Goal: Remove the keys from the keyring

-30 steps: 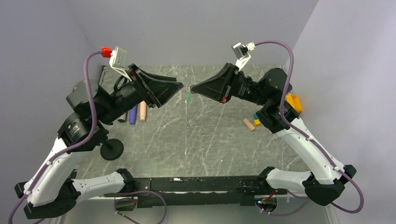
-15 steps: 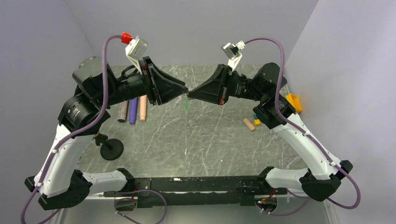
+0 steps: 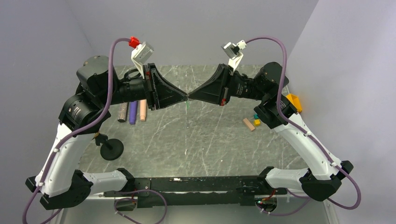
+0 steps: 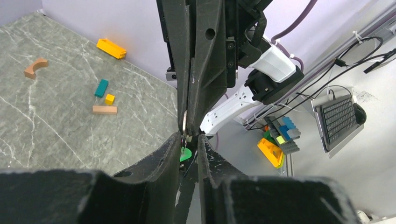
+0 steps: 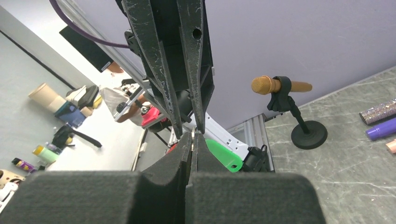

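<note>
My two grippers meet tip to tip in mid-air above the far middle of the table. My right gripper (image 3: 189, 97) is shut on the thin silvery keyring (image 5: 193, 136), seen edge-on between its pads; the ring also shows in the left wrist view (image 4: 185, 122). The green key tag (image 5: 224, 157) hangs from the ring beside the right fingers and shows small below the tips in the top view (image 3: 187, 106). My left gripper (image 4: 189, 140) is open by a narrow gap. Its fingertips (image 5: 180, 133) straddle the ring's free end, with the green tag (image 4: 186, 155) outside the gap.
A microphone on a round black stand (image 3: 111, 148) is at the near left. A glitter tube (image 3: 123, 112), a purple tube (image 3: 132, 112) and a peach tube (image 3: 142, 111) lie left of centre. A wooden block (image 3: 248, 124), small yellow and teal blocks and an orange piece (image 3: 293, 101) lie right.
My left arm has turned at the wrist and its jaws have narrowed from wide open to a small gap at the ring. My right gripper has shifted slightly with the ring and tag.
</note>
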`<control>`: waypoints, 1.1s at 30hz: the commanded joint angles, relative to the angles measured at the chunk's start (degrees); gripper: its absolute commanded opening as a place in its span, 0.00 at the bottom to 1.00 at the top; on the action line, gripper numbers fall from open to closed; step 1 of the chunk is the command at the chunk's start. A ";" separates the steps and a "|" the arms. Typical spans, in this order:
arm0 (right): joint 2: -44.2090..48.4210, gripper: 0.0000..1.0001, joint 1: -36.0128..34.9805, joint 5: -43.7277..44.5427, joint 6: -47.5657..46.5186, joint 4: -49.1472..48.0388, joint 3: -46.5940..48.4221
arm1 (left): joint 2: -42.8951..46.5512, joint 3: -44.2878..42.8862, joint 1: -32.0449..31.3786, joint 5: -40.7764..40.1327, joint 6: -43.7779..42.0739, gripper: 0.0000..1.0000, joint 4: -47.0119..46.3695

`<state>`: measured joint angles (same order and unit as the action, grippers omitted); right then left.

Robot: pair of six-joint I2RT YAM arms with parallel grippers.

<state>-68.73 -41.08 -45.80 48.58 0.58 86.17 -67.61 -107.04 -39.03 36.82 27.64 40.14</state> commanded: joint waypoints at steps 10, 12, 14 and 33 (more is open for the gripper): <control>-0.99 0.00 -0.23 -2.83 0.34 -1.59 2.88 | 1.18 1.63 0.32 2.23 0.42 0.08 -3.14; -1.17 0.00 -0.23 -3.03 0.50 -1.84 2.94 | 1.21 2.02 0.33 2.05 0.77 0.01 -3.65; -1.28 0.00 -0.21 -3.21 0.63 -1.98 2.92 | 1.34 2.36 0.32 1.76 0.88 0.00 -4.08; -3.56 0.22 -0.29 -6.31 2.72 -4.58 2.45 | 0.35 -0.69 0.35 -4.78 0.84 0.00 1.80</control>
<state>-71.75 -41.08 -49.87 50.13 -0.32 87.02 -66.61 -105.25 -38.81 34.59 28.14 41.78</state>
